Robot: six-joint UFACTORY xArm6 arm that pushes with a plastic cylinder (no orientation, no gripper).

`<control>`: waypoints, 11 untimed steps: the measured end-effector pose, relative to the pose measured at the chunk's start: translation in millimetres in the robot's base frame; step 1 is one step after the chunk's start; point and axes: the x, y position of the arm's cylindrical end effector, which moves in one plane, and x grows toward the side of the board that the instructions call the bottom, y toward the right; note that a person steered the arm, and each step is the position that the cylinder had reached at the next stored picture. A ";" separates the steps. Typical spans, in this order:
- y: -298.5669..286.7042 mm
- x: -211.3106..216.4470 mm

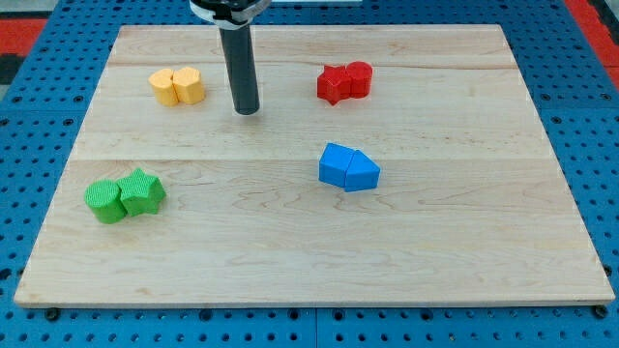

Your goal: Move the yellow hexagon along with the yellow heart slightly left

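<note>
Yellow hexagon (190, 85) and yellow heart (164, 86) touching, side by side, at board's 10 o'clock; heart on view's left of hexagon. My tip (248, 109) at 4 o'clock from hexagon, near but apart, touching no block; bare rod, holds nothing. Red pair (344, 82) at 3 o'clock from tip, well apart. Blue pair (348, 167) at 4 o'clock. Green pair (124, 195) at 7 o'clock. Wooden board (309, 261) on blue pegboard (39, 97).
</note>
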 end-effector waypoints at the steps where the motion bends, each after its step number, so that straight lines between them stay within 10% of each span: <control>1: 5.4 -19.2; 11: -120.5 -12.5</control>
